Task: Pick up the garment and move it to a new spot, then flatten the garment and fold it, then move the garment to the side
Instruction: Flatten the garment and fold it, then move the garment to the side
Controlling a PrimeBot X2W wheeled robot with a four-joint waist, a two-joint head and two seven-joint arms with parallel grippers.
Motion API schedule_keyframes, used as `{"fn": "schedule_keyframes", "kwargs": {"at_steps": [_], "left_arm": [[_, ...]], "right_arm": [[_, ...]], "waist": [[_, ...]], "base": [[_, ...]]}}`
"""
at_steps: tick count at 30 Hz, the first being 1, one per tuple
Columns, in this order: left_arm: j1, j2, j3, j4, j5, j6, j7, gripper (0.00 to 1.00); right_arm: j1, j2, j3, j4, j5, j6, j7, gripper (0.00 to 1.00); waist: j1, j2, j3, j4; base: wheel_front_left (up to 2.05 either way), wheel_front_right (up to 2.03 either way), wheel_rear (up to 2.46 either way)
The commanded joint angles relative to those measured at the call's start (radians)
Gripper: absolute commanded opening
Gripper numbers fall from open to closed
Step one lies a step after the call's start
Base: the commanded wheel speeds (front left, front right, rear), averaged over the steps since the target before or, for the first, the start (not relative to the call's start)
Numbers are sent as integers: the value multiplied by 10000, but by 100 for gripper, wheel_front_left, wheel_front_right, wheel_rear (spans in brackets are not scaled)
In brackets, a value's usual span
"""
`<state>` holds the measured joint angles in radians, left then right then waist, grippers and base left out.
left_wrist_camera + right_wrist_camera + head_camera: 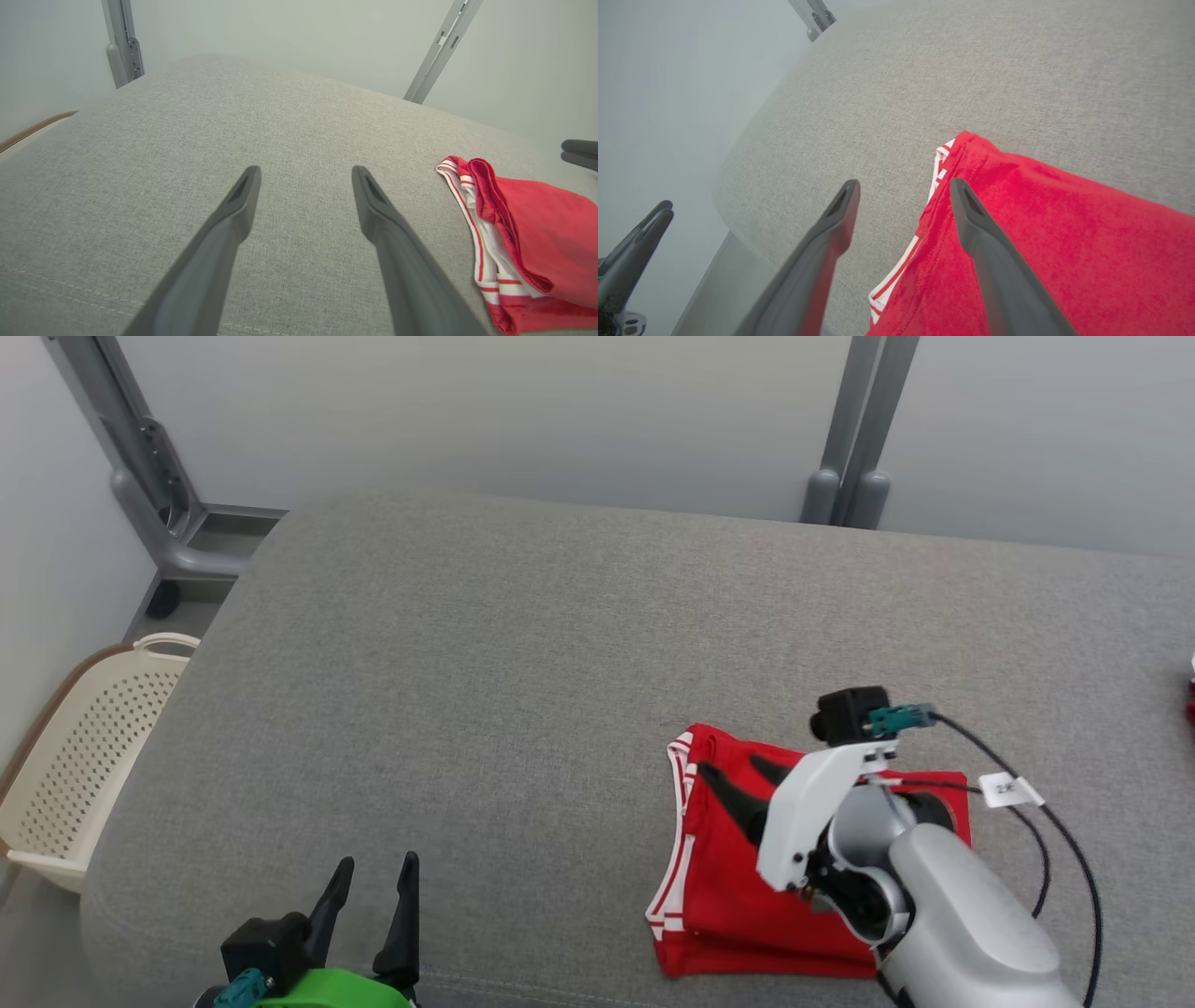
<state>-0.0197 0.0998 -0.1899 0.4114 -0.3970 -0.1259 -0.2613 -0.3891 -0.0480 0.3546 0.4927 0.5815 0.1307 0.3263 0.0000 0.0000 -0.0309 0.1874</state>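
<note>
The right end effector [731, 767] has its fingers apart and grips nothing; the folded red garment [728, 887] lies on the grey cushion [513, 663] just under it, its striped edge between the two fingers. The left end effector [377, 861] is spread too; the garment is well to its right.

The grey cushion [485, 691] is left open across middle and left; the near right is occupied by the garment [719, 896] (basket [84, 756] beyond the left edge).

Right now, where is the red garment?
In the head view the garment lies on the grey cushion at lower right, under the open right gripper.
</note>
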Motion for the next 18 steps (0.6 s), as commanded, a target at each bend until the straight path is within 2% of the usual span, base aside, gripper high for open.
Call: {"fn": "schedule_keyframes", "kwargs": {"at_steps": [1, 7, 10, 14, 18], "left_arm": [[112, -9, 42, -47, -13, 35, -47, 100], [95, -55, 31, -68, 24, 23, -47, 100], [23, -65, 24, -61, 44, 14, -47, 100], [-96, -78, 3, -76, 62, 3, -47, 100], [-267, -87, -65, -57, 107, -6, -47, 100]], "right_arm": [[94, -45, -545, -234, -381, -3, 164, 100], [1082, -39, -2986, -1711, -2163, -3, 1351, 100], [1759, -40, -3921, -2671, -2543, -3, 2067, 100], [2438, -42, -4863, -3538, -2782, -3, 2752, 100], [2675, -45, -5362, -3762, -3180, -3, 3016, 100]], "waist": [[0, 0, -19, -232], [0, 0, 44, -567], [0, 0, 84, -669], [0, 0, 199, -774], [0, 0, 385, -779]], "base": [[0, 0, 0], [0, 0, 0], [0, 0, 0], [0, 0, 0], [0, 0, 0]]}}
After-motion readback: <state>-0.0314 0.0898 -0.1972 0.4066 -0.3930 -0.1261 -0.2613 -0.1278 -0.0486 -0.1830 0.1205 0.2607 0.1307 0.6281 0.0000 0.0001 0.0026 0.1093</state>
